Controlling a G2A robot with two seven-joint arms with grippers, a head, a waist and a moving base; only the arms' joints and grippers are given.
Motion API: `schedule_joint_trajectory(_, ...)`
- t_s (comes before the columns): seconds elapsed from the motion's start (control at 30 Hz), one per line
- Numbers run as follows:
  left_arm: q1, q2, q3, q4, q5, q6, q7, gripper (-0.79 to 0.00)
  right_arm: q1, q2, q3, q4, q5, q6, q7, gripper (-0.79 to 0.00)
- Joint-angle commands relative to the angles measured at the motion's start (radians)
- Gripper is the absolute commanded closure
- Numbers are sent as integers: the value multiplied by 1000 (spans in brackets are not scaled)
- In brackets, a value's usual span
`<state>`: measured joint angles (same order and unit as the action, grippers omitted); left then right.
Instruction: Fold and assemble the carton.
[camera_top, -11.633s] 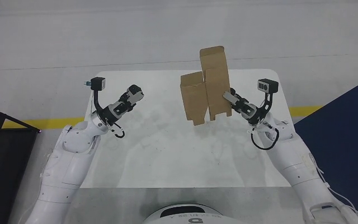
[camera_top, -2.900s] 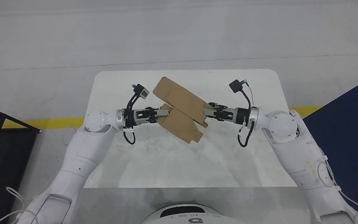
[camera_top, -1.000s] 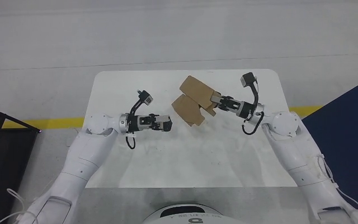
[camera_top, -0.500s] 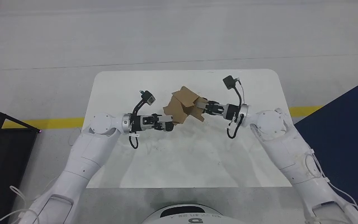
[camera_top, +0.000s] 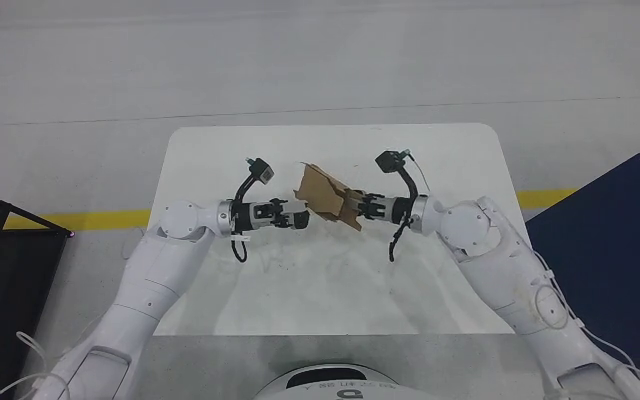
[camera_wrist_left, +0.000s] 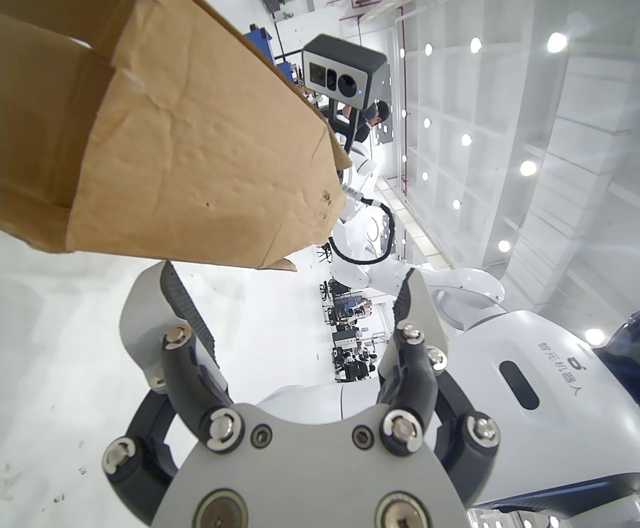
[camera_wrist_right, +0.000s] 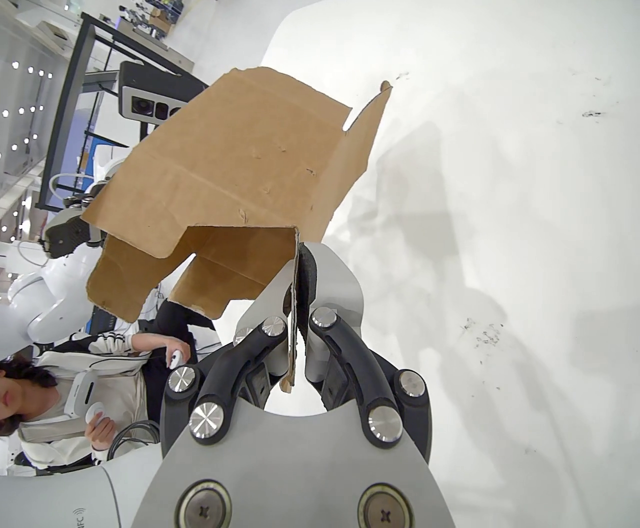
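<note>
A brown cardboard carton (camera_top: 325, 195) hangs above the middle of the white table (camera_top: 330, 290), partly opened into a sleeve with loose flaps. My right gripper (camera_wrist_right: 298, 272) is shut on one wall of the carton (camera_wrist_right: 225, 175), the cardboard edge pinched between its fingers; from above this gripper (camera_top: 357, 209) sits at the carton's right side. My left gripper (camera_wrist_left: 292, 285) is open, its fingers just short of the carton (camera_wrist_left: 190, 165) and not touching it. In the top view the left gripper (camera_top: 299, 218) is close beside the carton's left edge.
The table's bare white surface surrounds the carton on all sides. Grey floor with a yellow line (camera_top: 95, 218) lies beyond it. A dark blue panel (camera_top: 600, 210) stands past the right edge, and a black frame (camera_top: 25, 250) at the left.
My right gripper has carried the carton left and lower toward the table's middle, turning it so it looks smaller from above. The left gripper stayed open, and the carton now hangs right in front of it.
</note>
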<state>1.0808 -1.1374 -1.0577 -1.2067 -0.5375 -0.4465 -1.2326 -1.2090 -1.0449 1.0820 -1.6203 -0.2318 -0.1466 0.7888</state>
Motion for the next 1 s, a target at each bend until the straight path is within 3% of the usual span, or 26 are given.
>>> schedule_joint_trajectory(0.0, 0, 0, 0, -1, 2, 2, 0, -785, -2, 0, 1, -5, -9, 11, -3, 0)
schedule_joint_trajectory(0.33, 2, 1, -3, -2, 4, 0, 7, -785, -51, 16, 85, -21, 57, -46, 21, 0)
schedule_joint_trajectory(0.63, -3, 1, -5, -2, 0, -7, 8, -785, -54, 17, 77, -50, 65, -64, 57, 0)
schedule_joint_trajectory(0.97, 3, 7, -32, -15, -4, -21, 9, -785, -108, 35, 176, -24, 308, -239, 165, 0)
